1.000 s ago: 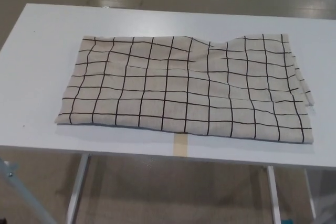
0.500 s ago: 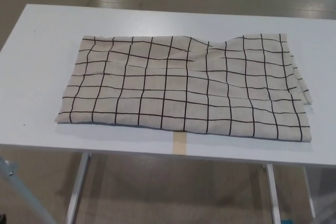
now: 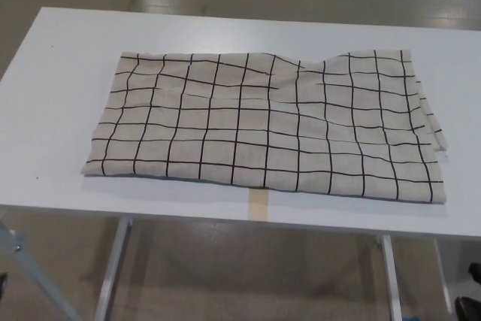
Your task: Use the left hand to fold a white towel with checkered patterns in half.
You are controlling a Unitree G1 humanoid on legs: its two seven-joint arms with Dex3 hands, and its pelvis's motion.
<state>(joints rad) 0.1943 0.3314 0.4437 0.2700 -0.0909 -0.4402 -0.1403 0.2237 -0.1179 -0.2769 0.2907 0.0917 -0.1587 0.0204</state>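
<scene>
- Head view: I see the checkered towel [image 3: 267, 120] lying flat across the middle of the white table [image 3: 52, 73], its right end near the table's right edge, its front hem close to the front edge.
- A strip of tan tape [image 3: 258, 205] sits at the front edge, touching the hem.
- Neither robot hand shows in full, so I cannot tell their state.

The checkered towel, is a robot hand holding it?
No, the beige cloth towel with black grid lines lies flat on the white table with no hand touching it.
</scene>
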